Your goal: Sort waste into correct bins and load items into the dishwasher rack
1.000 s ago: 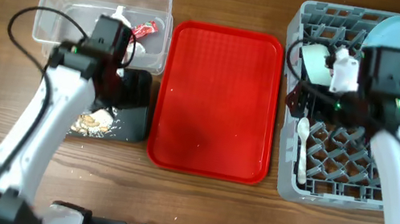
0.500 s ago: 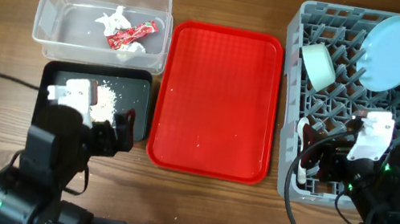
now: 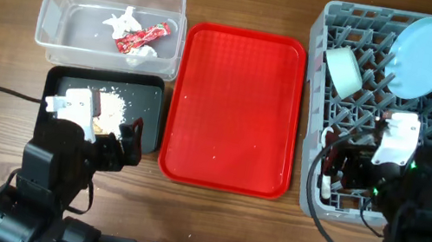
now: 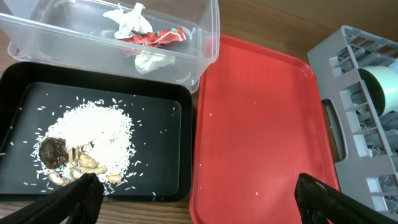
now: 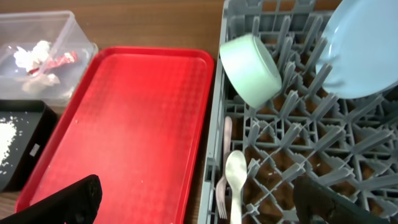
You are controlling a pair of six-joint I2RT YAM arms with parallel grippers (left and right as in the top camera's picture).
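seemingly sorted already. spread wide, empty: left jaws, right jaws. just ahead of left jaws, in black tray [image 4: 163, 155], food scraps [image 4: 74, 163]; farther, in clear tub [image 4: 74, 46], wrapper [image 4: 155, 36] and tissue [image 4: 129, 17]. straight ahead of right jaws, in rack [image 5: 217, 124], spoon [image 5: 236, 177] and fork [image 5: 226, 143], pointing lengthwise away.

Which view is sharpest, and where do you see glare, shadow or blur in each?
Overhead: even light, sharpest overall, only soft shadows beside the red tray. Left wrist: food scraps crisp, the jaws dark and blurred at the bottom edge. Right wrist: a pale sheen on the red tray, pale green bowl sharp, jaws likewise soft silhouettes.
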